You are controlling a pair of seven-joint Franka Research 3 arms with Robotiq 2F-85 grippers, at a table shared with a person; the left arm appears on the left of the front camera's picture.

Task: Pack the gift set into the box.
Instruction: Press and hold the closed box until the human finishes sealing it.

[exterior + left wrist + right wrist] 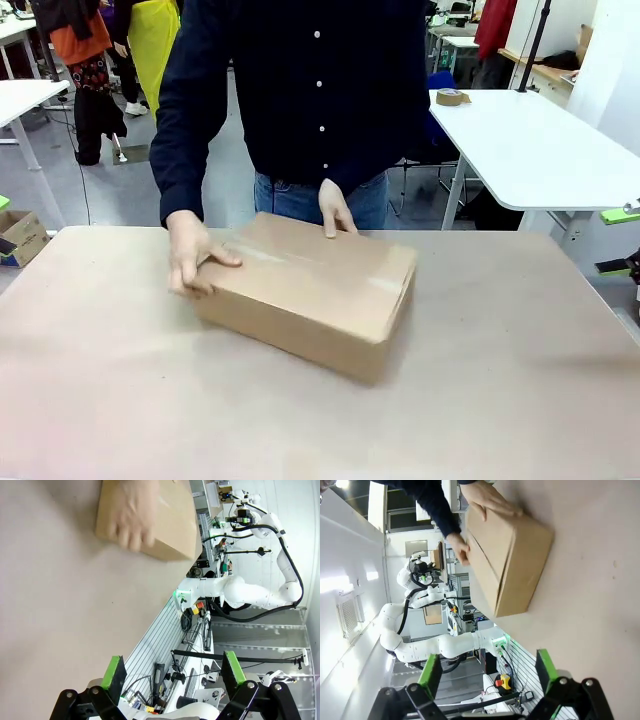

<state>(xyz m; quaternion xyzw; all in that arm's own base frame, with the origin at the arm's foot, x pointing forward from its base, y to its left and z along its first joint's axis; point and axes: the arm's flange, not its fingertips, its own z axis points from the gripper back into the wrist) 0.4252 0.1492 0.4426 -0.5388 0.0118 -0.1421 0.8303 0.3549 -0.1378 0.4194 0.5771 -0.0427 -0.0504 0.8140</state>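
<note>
The box (310, 295) lies closed near the middle of the tan table (110, 400), flaps down, contents hidden, sides plain brown. A person's hand (195, 258) rests on one end; the other hand (335, 210) touches the far edge. The left gripper (173, 662) and right gripper (487, 661) both stand wide, holding nothing. Behind: a white table (540, 150) bearing a tape roll (452, 97); a small carton (20, 237) on the floor.

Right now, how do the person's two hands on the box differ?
The hand at the box's end wraps a corner; the hand at the far edge rests mid-edge. The first's thumb splays across the top, the second keeps fingers together. Both touch the closed box.
</note>
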